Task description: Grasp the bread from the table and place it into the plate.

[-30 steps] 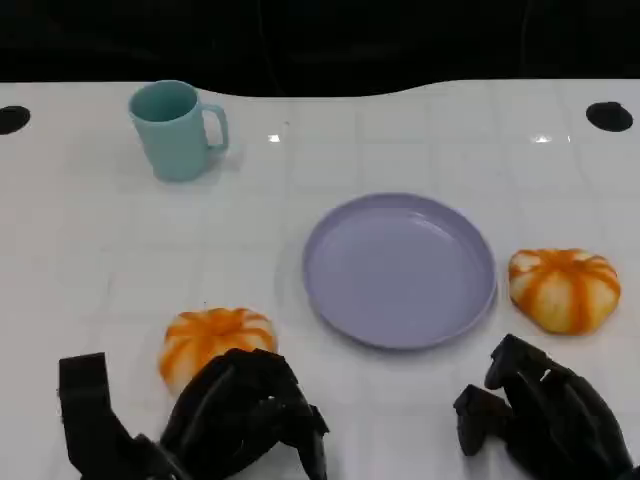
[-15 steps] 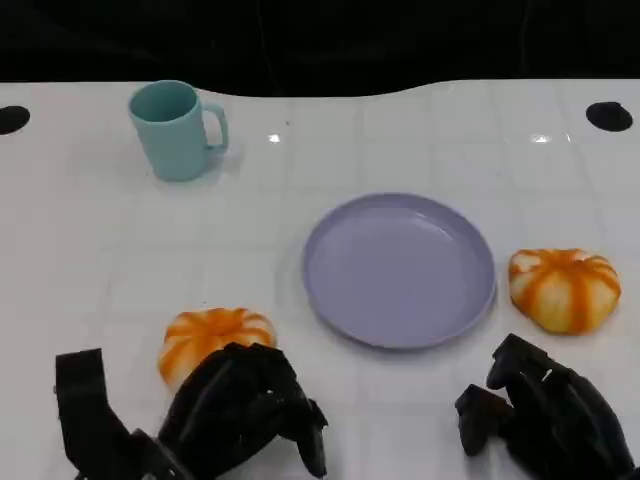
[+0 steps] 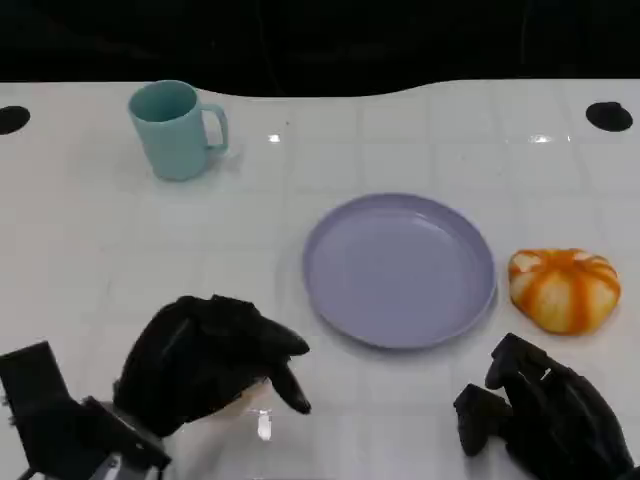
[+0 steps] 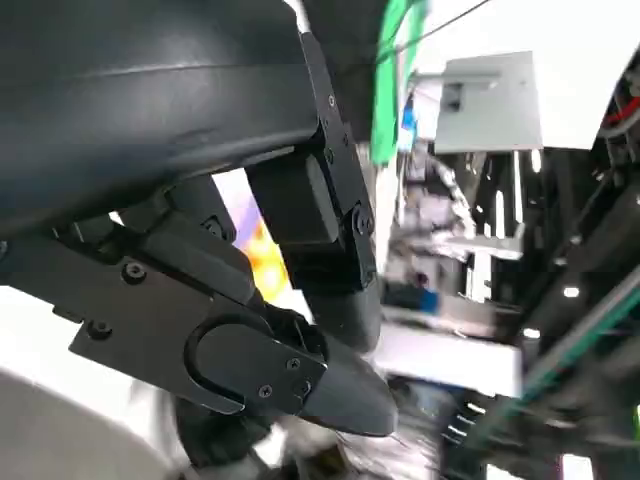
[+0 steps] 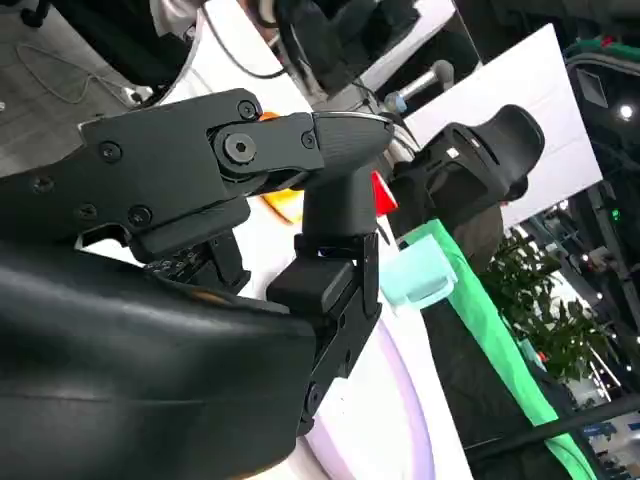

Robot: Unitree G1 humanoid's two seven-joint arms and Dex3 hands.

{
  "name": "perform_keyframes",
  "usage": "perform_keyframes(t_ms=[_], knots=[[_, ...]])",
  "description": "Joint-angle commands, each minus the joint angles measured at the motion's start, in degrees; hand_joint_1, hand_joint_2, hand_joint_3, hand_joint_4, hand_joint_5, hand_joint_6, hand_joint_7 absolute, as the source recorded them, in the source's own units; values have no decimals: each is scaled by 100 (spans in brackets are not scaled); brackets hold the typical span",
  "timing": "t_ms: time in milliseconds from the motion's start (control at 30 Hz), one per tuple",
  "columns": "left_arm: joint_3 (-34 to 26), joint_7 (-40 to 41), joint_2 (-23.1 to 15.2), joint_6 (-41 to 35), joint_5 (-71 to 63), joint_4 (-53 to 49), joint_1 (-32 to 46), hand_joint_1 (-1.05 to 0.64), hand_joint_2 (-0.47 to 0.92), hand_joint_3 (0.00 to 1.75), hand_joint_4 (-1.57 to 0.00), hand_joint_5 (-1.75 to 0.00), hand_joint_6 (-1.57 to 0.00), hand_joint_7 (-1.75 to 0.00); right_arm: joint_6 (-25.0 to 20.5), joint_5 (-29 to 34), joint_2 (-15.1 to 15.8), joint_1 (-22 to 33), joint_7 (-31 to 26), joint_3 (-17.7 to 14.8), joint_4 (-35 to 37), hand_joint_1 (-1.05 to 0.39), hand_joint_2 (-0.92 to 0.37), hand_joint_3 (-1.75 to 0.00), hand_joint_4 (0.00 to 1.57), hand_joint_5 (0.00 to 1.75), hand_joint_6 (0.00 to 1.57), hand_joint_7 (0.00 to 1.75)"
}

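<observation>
**Left hand over the near-left bread; plate bare; second bread at right**

Head view. The left hand (image 3: 205, 365) is raised above the white table (image 3: 400, 130), near-left of the plate (image 3: 399, 270), its black fingers curled downward over the spot where one bread sits. A small pale patch of that bread (image 3: 243, 402) shows beneath the fingers; the rest is hidden by the hand. Whether the fingers are clamped on the bread or merely cupped above it cannot be told from these pictures.

The right hand (image 3: 545, 415) rests at the near-right edge, its fingers curled inward with nothing in them. It lies just in front of the second bread (image 3: 563, 289), an orange-and-cream striped bun, and does not touch it. That bun sits on the table just beside the plate's right rim.

The lavender plate stands at the centre of the table with nothing on it. A teal mug (image 3: 175, 130) stands upright at the far left, well apart from the plate, its handle turned toward the right.

Left wrist view. A sliver of orange bread (image 4: 268, 258) appears between the black fingers (image 4: 330, 230).

Right wrist view. The fingers (image 5: 330, 215) are seen close up, with the mug (image 5: 420, 275) and part of the plate's rim (image 5: 395, 420) beyond them.
</observation>
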State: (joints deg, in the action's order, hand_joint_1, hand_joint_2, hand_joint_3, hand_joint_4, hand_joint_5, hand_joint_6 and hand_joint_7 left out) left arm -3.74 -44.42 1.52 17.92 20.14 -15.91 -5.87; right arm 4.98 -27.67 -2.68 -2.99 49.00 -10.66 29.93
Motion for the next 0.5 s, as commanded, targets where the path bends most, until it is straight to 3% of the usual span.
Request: perform_keyframes(t_ms=[33,233,300,367,500], knots=[[43,546,-555,806,-1020,173,-32,-103,92,11,-91,-87,-101,-1,28,-30,53,81,-12,-5,-115,-55,-92,-25,76,169,65,146],[161,1176,-1060,1266,-1944,474,55,-101,92,7,-62,-111,-79,0,58,-6,34,107,-35,26,-151,-56,-92,-25,76,168,65,145],[192,1378,-1190,1279,-2181,589,91,-101,92,7,-59,-113,-78,0,21,-24,30,116,-26,31,-170,-56,-92,-25,76,168,65,145],[192,1649,-1440,1277,-2695,859,145,-102,92,10,-35,-127,-65,0,-49,-50,11,132,-46,36,-218,-55,-92,-24,76,167,65,144],[199,2132,-1904,1301,-3671,1361,224,-104,92,19,-5,-141,-42,0,-99,-21,-23,173,-159,55,-331,-55,-92,-23,78,168,68,143]])
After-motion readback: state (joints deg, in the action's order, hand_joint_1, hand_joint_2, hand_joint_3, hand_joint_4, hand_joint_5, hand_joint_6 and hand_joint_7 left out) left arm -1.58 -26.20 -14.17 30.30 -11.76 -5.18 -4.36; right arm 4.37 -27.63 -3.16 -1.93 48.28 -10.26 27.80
